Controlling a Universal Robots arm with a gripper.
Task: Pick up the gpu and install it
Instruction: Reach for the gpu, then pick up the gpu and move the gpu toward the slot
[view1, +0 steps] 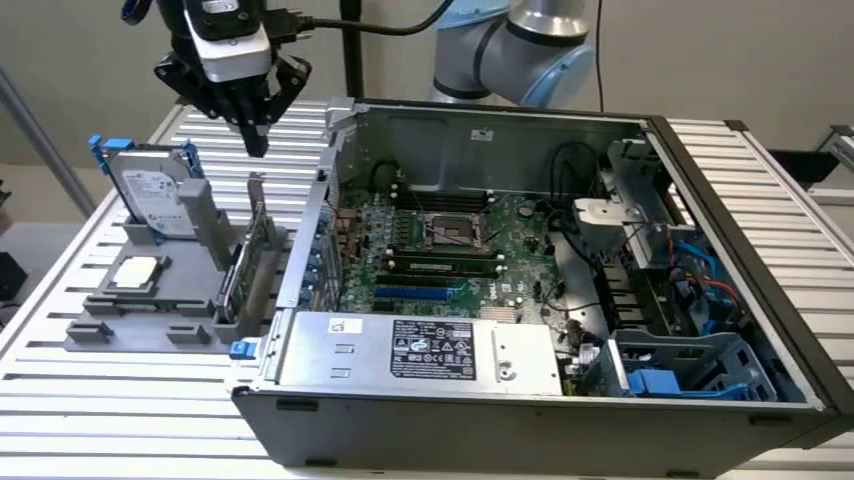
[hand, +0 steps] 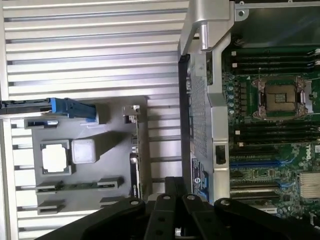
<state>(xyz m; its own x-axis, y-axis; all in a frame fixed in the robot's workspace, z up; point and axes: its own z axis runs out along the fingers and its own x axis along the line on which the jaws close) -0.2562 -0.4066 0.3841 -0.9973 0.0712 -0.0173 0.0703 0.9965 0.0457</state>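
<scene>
The gpu (view1: 252, 252) stands on edge in a slot of the grey holder (view1: 147, 305), at the exterior view's left beside the open computer case. Its silver bracket (view1: 256, 203) points upward. In the wrist view the gpu (hand: 135, 155) appears as a thin dark edge at the side of the holder (hand: 85, 182). My gripper (view1: 256, 148) hangs well above the card, apart from it, fingers drawn together to a point with nothing between them. In the wrist view my gripper (hand: 174, 187) sits between the card's edge and the case wall.
The holder also carries a silver hard drive with blue rails (view1: 154, 195) and a square processor chip (view1: 138, 272). The open case (view1: 534, 405) shows the green motherboard (view1: 447, 245) with a blue slot (view1: 420, 292). Everything rests on a white slatted table (view1: 120, 400).
</scene>
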